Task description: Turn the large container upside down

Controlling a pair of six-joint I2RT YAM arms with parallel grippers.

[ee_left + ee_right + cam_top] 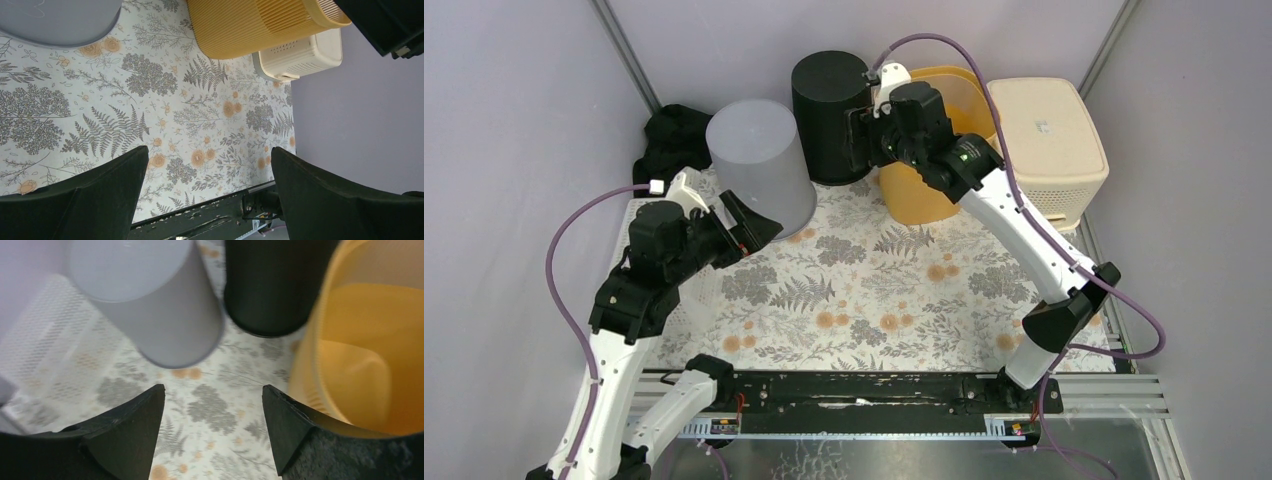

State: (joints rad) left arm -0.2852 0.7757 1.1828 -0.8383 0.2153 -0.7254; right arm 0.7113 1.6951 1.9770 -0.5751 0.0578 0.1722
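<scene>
Lavender walls close in a table spread with a white cloth printed with grey ferns and orange flowers [864, 290]. From above, 4 containers crowd the upper half of the frame. A grey, smooth plastic cylinder [759, 165] stands at upper left with its closed end up. A black cylinder [824, 110] stands just to its right, also closed end up. The large yellow ribbed plastic bin [914, 195] stands upright at upper centre, mouth open to the ceiling, touching or nearly touching the black cylinder. A cream plastic basket with a lid [1044, 130] sits just beside it at upper right. A crumpled black cloth [674, 135] lies in the upper left corner, and a white mesh tray [699, 300] lies along the left edge.

The right gripper [212, 387] hangs at the yellow bin's near rim with its jaws spread. Only patterned cloth shows between them in the right wrist view, and the bin's wall runs just outside the right-hand finger [300, 435]. It holds nothing.

The left gripper [210, 150] hovers at centre left beside the base of the grey cylinder. Its jaws are spread wide over bare cloth, gripping nothing.
</scene>
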